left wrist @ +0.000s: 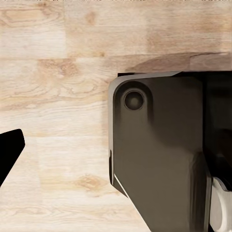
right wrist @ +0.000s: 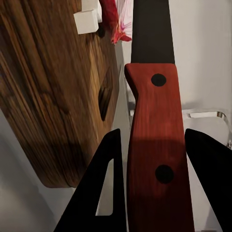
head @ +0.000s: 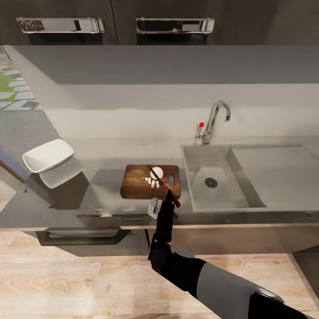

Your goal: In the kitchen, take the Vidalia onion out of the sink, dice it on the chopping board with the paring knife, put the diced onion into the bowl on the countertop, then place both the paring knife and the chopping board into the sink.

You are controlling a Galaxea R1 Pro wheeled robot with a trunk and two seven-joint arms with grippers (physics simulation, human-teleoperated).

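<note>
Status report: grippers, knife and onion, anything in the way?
Right gripper shut on knife, blade at onion on board. Some dice cut. Left gripper state unclear. Nothing blocking.

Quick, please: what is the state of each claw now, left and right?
Left claw: cannot be told.
Right claw: closed on the paring knife, over the chopping board.

wood floor (head: 66, 283), upper cabinet handles (head: 175, 25)

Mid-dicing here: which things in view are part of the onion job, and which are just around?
Job: chopping board, onion pieces, paring knife in the right gripper, bowl, sink, countertop.

Just around: tap, upper cabinet handles, drawer handle, wooden floor.
</note>
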